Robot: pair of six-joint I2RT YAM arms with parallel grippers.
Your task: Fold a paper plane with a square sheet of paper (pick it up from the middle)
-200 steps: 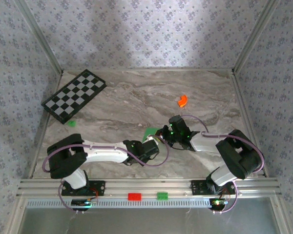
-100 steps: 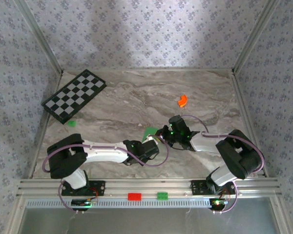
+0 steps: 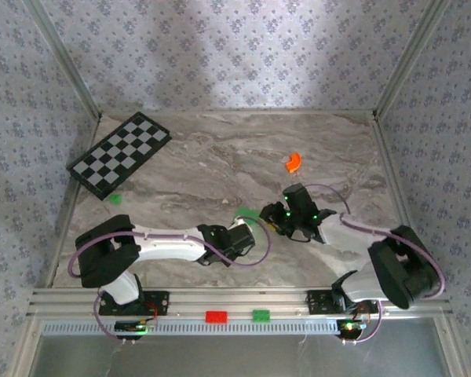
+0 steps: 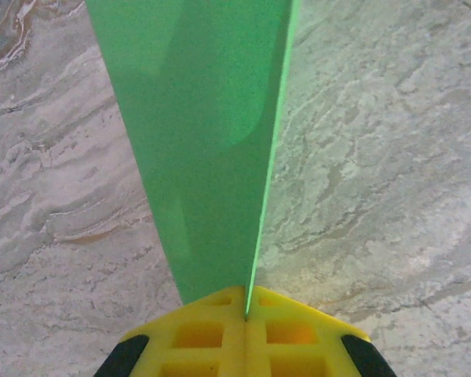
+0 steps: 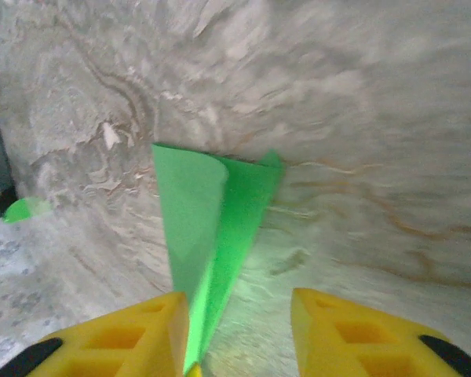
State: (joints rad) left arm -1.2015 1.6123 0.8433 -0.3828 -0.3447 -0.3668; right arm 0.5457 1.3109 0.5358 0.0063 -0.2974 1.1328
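Note:
The square sheet of paper is folded into a narrow, tapering green paper plane (image 3: 242, 212) near the table's middle. My left gripper (image 3: 246, 226) is shut on its narrow end. In the left wrist view the yellow fingers meet at the gripper's tip (image 4: 246, 305) with the crease pinched between them, and the paper plane (image 4: 204, 141) widens away above the marble. My right gripper (image 3: 270, 214) is just right of the paper. Its yellow fingers (image 5: 153, 326) stand apart around an open gap (image 5: 235, 314), and the paper plane (image 5: 212, 228) lies against the left finger, ungripped.
A black-and-white checkered board (image 3: 119, 155) lies at the back left with a tiny green block (image 3: 115, 198) in front of it. A small orange curved piece (image 3: 293, 162) sits right of centre. A red block (image 3: 216, 316) and a green block (image 3: 261, 315) rest on the near rail.
My right gripper has opened off the paper and drawn back to the right. My left gripper has closed fully on the paper's narrow end.

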